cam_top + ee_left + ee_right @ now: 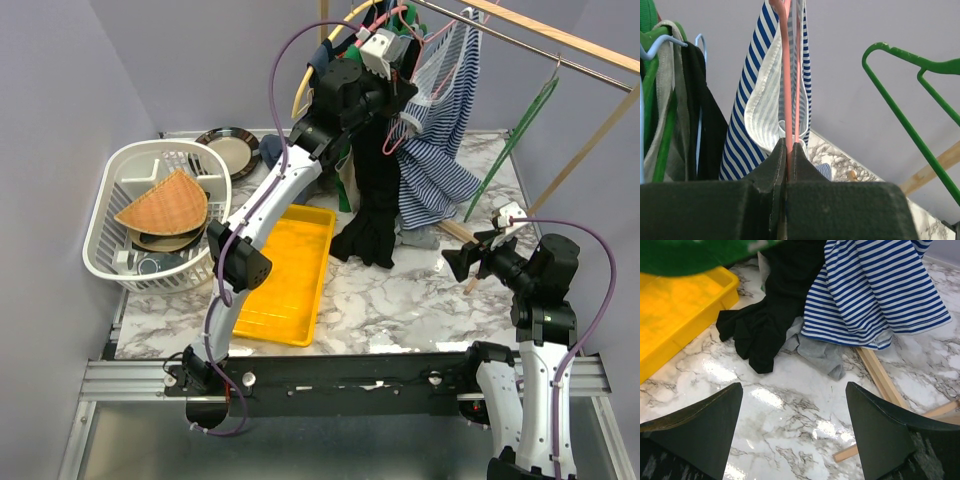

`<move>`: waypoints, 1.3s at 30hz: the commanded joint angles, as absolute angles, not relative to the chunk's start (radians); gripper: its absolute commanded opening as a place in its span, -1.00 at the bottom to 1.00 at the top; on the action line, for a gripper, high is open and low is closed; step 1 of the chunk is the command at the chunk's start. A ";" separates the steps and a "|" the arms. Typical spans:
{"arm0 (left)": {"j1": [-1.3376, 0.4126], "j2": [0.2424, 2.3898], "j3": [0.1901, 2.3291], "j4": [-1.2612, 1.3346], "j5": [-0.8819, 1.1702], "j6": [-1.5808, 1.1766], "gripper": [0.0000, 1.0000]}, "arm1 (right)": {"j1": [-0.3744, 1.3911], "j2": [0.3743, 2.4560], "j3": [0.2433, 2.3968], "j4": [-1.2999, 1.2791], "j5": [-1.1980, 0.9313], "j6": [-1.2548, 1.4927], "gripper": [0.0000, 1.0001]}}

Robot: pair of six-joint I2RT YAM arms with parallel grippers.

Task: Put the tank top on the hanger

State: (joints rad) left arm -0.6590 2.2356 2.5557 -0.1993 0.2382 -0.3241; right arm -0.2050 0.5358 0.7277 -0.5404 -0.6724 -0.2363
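Note:
The navy-and-white striped tank top (440, 150) hangs from the thin pale-pink hanger (438, 35) up by the wooden rail, its hem draping onto the table. My left gripper (406, 80) is raised there and shut on the hanger. In the left wrist view the pink wire (788, 90) runs down between the closed fingers (789, 152), with the tank top (752, 115) draped round it. My right gripper (470, 262) is open and empty, well above the marble right of the clothes. In its wrist view (795, 410) the tank top's hem (875, 290) lies ahead.
A long black garment (375, 200) hangs beside the tank top, with grey-blue cloth (822, 352) at its foot. A dark green hanger (510, 150) leans on the right. A yellow tray (285, 275), a white basket (110, 215), plates (230, 150) and wooden rack bars (880, 375) surround them.

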 commanded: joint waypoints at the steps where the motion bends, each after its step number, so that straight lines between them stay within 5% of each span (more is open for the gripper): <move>1: -0.666 2.267 2.606 -0.071 0.195 -0.362 -1.00 | -0.210 0.537 0.723 -0.532 -0.692 -0.242 0.84; 17: -0.675 2.330 2.626 -0.047 0.178 -0.405 -1.00 | -0.210 0.531 0.723 -0.535 -0.692 -0.244 0.84; 20: -0.675 2.322 2.625 -0.064 0.170 -0.393 -0.72 | -0.210 0.534 0.723 -0.535 -0.692 -0.244 0.84; 21: -0.675 2.318 2.626 -0.071 0.163 -0.387 -0.44 | -0.210 0.532 0.723 -0.535 -0.692 -0.244 0.84; 24: -0.673 2.280 2.609 -0.098 0.146 -0.364 -0.02 | -0.212 0.529 0.721 -0.537 -0.690 -0.245 0.84; 27: -0.673 2.220 2.565 -0.120 0.135 -0.344 0.22 | -0.216 0.522 0.719 -0.537 -0.686 -0.247 0.84; 39: -0.672 1.950 2.427 -0.301 0.172 -0.296 0.39 | -0.250 0.491 0.729 -0.558 -0.704 -0.262 0.84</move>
State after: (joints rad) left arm -0.6697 2.0937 2.4645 -0.2188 0.1654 -0.3351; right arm -0.2333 0.5114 0.7277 -0.5411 -0.6743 -0.2440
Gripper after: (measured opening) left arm 0.680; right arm 0.920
